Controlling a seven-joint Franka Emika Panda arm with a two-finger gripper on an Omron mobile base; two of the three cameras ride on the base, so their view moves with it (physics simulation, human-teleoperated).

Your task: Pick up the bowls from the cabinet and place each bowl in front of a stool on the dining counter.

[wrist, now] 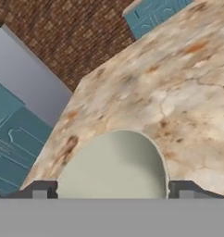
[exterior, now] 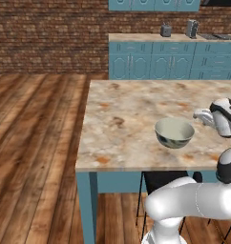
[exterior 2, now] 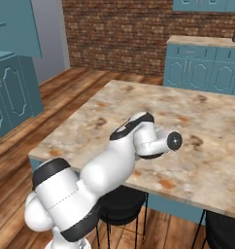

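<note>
On the beige marbled stone dining counter (exterior: 127, 119), the cream mottled bowl (exterior: 174, 133) sits clear of the spread gripper fingers.

We see a home kitchen: beyond the gripper (wrist: 112, 190) lie a marbled dining counter (exterior: 131, 119), teal cabinets (exterior: 151, 59), a brick wall (exterior: 50, 38) and plank flooring (exterior: 36, 143).

White arm (exterior 2: 139, 141) over marbled dining counter (exterior 2: 187, 121), black stool (exterior 2: 122, 204) beneath, teal cabinet (exterior 2: 12, 92) left
</note>
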